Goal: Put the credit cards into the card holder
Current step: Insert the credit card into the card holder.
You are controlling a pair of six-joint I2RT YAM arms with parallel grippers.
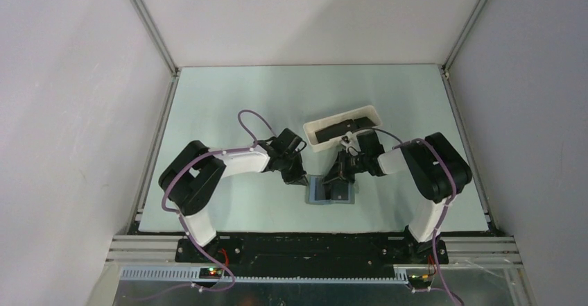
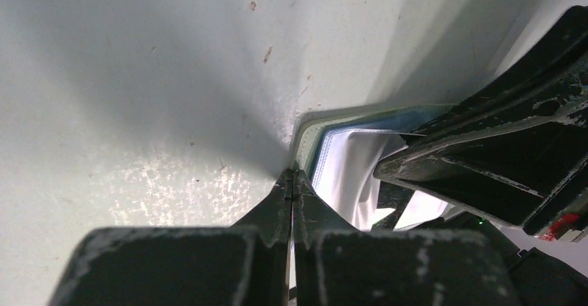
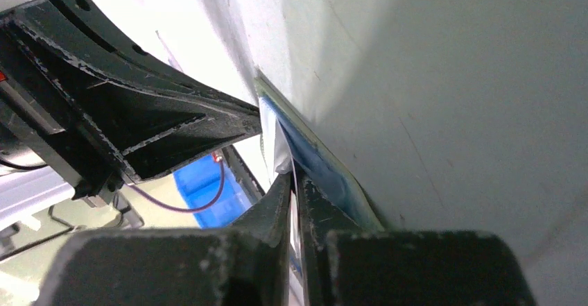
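Feeding a credit card (image 1: 342,193) into the card holder (image 1: 320,193), open mid-bench (image 1: 229,112), seems the step in hand. Left gripper (image 2: 292,179) jaws, together, pin its corner; right gripper (image 3: 295,181) jaws seem to pinch the card's thin edge. Next it needs pushing squarely home.

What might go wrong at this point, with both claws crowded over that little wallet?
1. The left gripper and right gripper are both shut, very close together at the holder; they might bump each other.
2. The holder lies loose on the table; a sideways push could slide it.
3. More dark cards lie in the tray; a shifted holder would make them harder to insert.
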